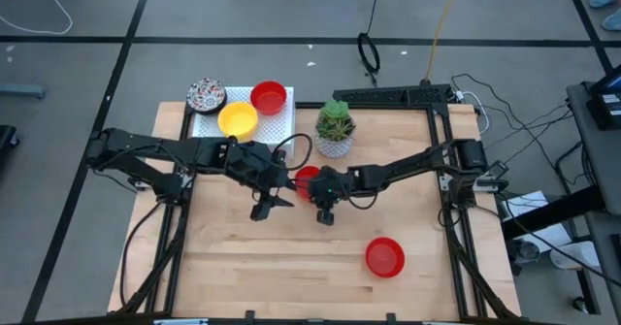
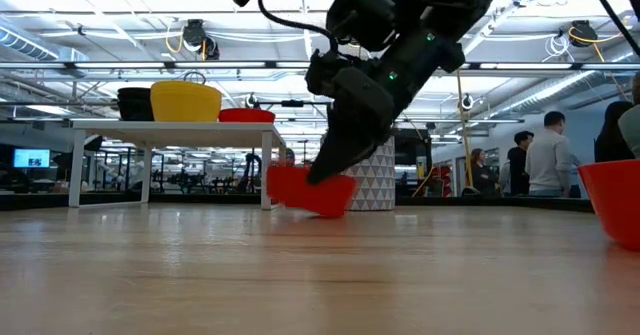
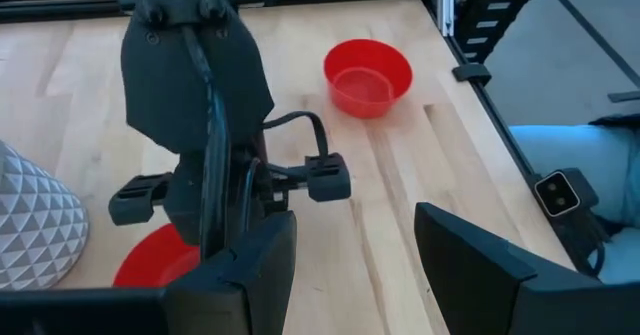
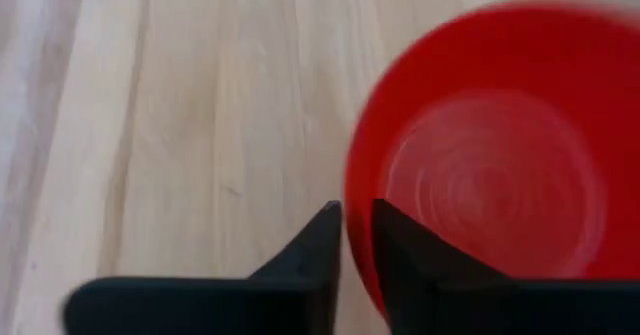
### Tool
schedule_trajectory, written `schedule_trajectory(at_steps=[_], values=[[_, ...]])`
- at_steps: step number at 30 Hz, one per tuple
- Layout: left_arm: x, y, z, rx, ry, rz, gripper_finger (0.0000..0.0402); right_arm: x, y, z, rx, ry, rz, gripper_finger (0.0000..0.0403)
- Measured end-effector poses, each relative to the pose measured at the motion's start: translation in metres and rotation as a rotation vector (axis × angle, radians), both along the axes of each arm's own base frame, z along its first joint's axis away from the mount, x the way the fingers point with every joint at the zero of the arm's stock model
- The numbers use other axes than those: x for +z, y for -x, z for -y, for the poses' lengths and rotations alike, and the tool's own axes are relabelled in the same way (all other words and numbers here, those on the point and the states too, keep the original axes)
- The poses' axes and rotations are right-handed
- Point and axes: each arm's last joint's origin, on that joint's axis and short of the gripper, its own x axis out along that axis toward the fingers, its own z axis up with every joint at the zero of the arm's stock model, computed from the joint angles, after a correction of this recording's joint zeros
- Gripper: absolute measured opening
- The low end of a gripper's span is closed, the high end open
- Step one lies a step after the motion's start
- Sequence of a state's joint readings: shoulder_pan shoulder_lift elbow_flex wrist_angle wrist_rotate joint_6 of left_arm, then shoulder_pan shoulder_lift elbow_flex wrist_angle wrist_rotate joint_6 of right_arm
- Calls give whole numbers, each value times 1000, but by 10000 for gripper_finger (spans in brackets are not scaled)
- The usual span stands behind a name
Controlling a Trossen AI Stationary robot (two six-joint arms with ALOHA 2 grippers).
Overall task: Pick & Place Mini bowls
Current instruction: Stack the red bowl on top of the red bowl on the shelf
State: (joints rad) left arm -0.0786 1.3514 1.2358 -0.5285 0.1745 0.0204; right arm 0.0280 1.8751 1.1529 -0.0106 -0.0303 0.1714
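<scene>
The right gripper [image 1: 325, 211] sits near the middle of the light wooden table [image 1: 243, 267], just in front of the white pot with a green plant [image 1: 335, 129], and its two dark fingers [image 4: 318, 243] pinch the rim of a plain red mini bowl [image 4: 485, 145]. In the low view this bowl [image 2: 318, 191] hangs tilted, one edge barely off the wood. The grip is thin, on the wall alone, so the bowl may swing, slip out, or scrape the table if the arm moves sideways before lifting.

The left gripper [image 1: 264, 207] hovers well above it, on the side away from the pot, fingers [image 3: 250, 275] partly open and holding nothing. The two wrists are well apart in height, but a careless move by either could knock the held bowl loose or snag the cable looped between them.

A second red mini bowl [image 1: 385, 257] rests well apart, toward the table's front. Behind and beside the pot, on a white perforated board [image 1: 277, 126], stand a yellow bowl [image 1: 238, 119], a red one [image 1: 269, 97] and a patterned white one [image 1: 206, 95], packed close. Placing another there risks nudging them, or brushing the plant on the way.
</scene>
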Motion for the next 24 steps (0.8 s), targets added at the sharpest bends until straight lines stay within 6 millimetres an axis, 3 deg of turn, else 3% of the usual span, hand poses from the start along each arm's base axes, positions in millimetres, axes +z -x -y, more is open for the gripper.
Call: schedule_trajectory(at_steps=[7, 10, 16, 24], values=[[0, 0, 0, -1, 0, 0, 209, 12, 1, 0, 0, -2, 47, 146], [-1, 1, 0, -1, -1, -10, 209, 31, 8, -1, 3, -3, 70, 172], [-10, 7, 0, -5, -16, -130, 209, 75, 46, -19, 61, -1, -11, 177], [-40, -4, -1, 1, -158, -289, 209, 114, 99, -67, 76, -136, -86, 163]])
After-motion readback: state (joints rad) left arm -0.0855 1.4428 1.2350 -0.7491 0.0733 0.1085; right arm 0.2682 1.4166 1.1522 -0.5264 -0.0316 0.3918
